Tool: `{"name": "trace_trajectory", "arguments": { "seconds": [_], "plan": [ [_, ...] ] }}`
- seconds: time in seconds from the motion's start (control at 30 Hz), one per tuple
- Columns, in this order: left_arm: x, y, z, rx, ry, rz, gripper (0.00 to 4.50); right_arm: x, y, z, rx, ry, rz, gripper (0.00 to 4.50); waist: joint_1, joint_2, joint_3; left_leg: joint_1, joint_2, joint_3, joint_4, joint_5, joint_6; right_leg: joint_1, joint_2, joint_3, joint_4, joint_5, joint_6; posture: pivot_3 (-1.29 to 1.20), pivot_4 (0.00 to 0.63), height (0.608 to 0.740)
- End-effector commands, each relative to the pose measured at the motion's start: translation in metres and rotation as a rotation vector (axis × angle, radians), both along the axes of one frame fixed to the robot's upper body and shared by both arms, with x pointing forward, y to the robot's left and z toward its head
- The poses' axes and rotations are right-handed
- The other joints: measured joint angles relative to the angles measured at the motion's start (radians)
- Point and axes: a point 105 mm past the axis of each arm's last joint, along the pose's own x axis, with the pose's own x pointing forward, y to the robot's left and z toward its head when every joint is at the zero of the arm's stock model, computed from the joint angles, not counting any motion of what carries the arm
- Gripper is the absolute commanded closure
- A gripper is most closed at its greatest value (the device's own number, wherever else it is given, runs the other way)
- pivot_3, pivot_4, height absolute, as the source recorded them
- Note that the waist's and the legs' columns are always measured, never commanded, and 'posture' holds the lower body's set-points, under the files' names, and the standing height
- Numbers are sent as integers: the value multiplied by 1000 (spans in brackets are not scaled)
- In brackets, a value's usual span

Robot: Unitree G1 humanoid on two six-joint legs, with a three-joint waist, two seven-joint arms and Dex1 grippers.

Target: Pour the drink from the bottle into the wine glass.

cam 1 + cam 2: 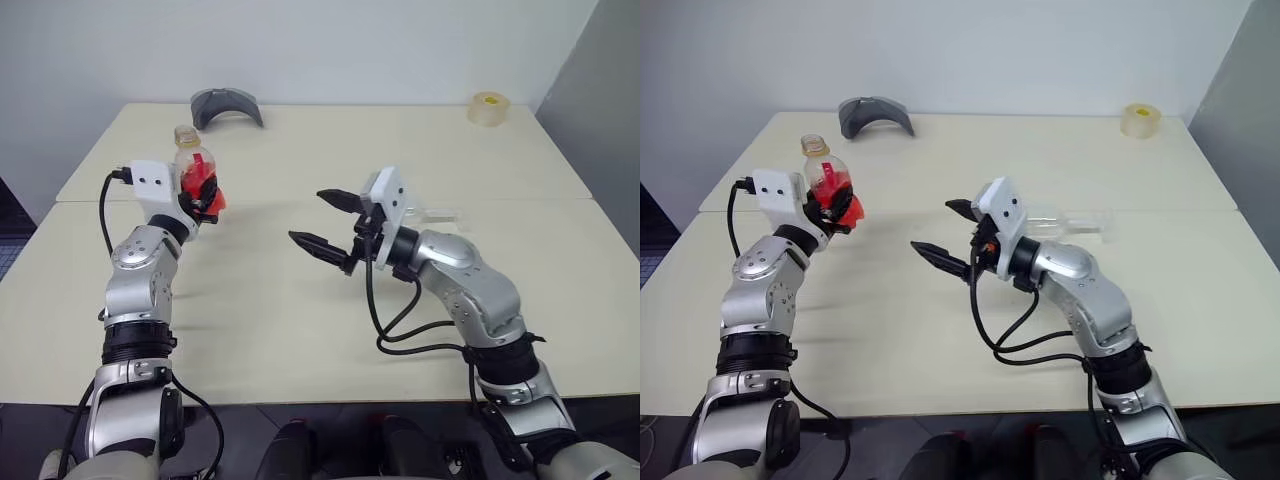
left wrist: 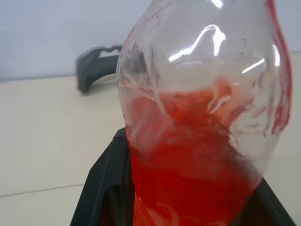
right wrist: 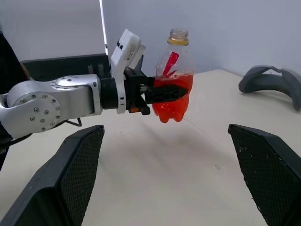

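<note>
My left gripper [image 1: 205, 195] is shut on the bottle [image 1: 190, 158] and holds it upright above the left side of the table. The bottle is clear, with a yellow ring at its open neck, and its lower half holds the red drink [image 3: 171, 99]. My right gripper [image 1: 306, 216] hangs open over the middle of the table, pointing toward the bottle, with nothing between its fingers. The wine glass [image 1: 1070, 222] is a clear shape on the table just behind my right hand. It seems to lie on its side and is partly hidden by the hand.
A grey curved object [image 1: 226, 106] lies at the back left of the beige table [image 1: 300, 330]. A roll of tape [image 1: 489, 109] sits at the back right corner. A seam runs across the tabletop between the two halves.
</note>
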Motion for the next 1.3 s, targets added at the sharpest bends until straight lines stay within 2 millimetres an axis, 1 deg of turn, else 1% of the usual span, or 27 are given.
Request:
{"name": "trace_trajectory", "arguments": {
  "seconds": [0.03, 0.13, 0.27, 0.4, 0.5, 0.7, 0.77, 0.8, 0.83, 0.97, 1.0, 1.17, 1.3],
  "plan": [
    [4, 8, 22, -8, -102, 85, 2938, -2, 1, 17, 30, -76, 3, 0, 0, 0, 0, 0, 0, 0, 0, 0, 0, 0, 0, 0, 0, 0, 0, 0, 150, 740],
    [7, 12, 7, -51, -80, 111, 2938, 0, 0, 18, 32, -77, -10, 0, -3, -1, 0, 0, 0, 0, 0, 0, 0, -1, 0, 0, 1, 0, 0, 0, 150, 740],
    [10, 12, -12, -129, -44, 99, 2938, 3, -3, 18, 31, -77, -36, 0, -7, -1, 0, 0, 0, 0, -1, 0, 0, -2, 0, 0, 1, 0, 0, 0, 150, 740],
    [12, 4, -25, -167, -12, 55, 2938, 4, -3, 17, 26, -76, -45, 0, -8, -1, 0, -1, 0, 0, -1, 0, 0, -3, 0, 0, 2, 0, 0, 0, 150, 740],
    [11, -2, -32, -187, 7, 26, 2938, 6, -4, 17, 19, -82, -59, 0, -8, -1, 0, -1, 0, 0, -1, 0, 0, -3, 0, 0, 2, 0, 0, 0, 150, 740],
    [7, -4, -39, -177, 24, 17, 2938, 9, -4, 18, 27, -83, -73, 0, -9, -1, 0, -1, 0, 0, -1, 0, 0, -3, 0, 0, 2, 0, 0, 0, 150, 740],
    [6, -2, -39, -175, 26, 22, 2223, 9, -3, 17, 24, -85, -67, 0, -9, -1, 0, -1, 0, 0, -1, 0, 0, -3, 0, 0, 2, 0, 0, 0, 150, 740],
    [5, -1, -39, -174, 28, 24, 1990, 9, -2, 18, 24, -85, -66, 0, -9, -1, 0, -1, 0, 0, -1, 0, 0, -3, 0, 0, 2, 0, 0, 0, 150, 740],
    [5, 0, -39, -172, 30, 24, 1572, 9, -2, 18, 26, -84, -66, 0, -9, -1, 0, -1, 0, 0, -1, 0, 0, -3, 0, 0, 2, 0, 0, 0, 150, 740],
    [3, 0, -44, -159, 50, 15, 208, 10, -2, 20, 40, -78, -72, 0, -9, -1, -1, -1, 0, 0, -1, 0, 0, -3, 0, 0, 2, 0, 0, 0, 150, 740],
    [1, 0, -46, -163, 54, 14, 16, 11, -2, 20, 37, -80, -71, 0, -9, -1, -1, -1, 0, 0, -1, 0, 0, -3, 0, 0, 2, 0, 0, 0, 150, 740],
    [-9, -7, -50, -170, 65, 3, 16, 11, -3, 21, 35, -83, -73, 0, -9, -1, -1, -1, 0, 0, -1, 0, 0, -3, 0, 0, 2, 0, 0, 0, 150, 740],
    [-27, -12, -51, -165, 79, 1, 16, 9, -4, 18, 24, -93, -73, 0, -10, -1, -1, -1, 1, 0, -1, 0, 0, -3, 0, 1, 2, 0, 0, 0, 150, 740]
  ]
}}
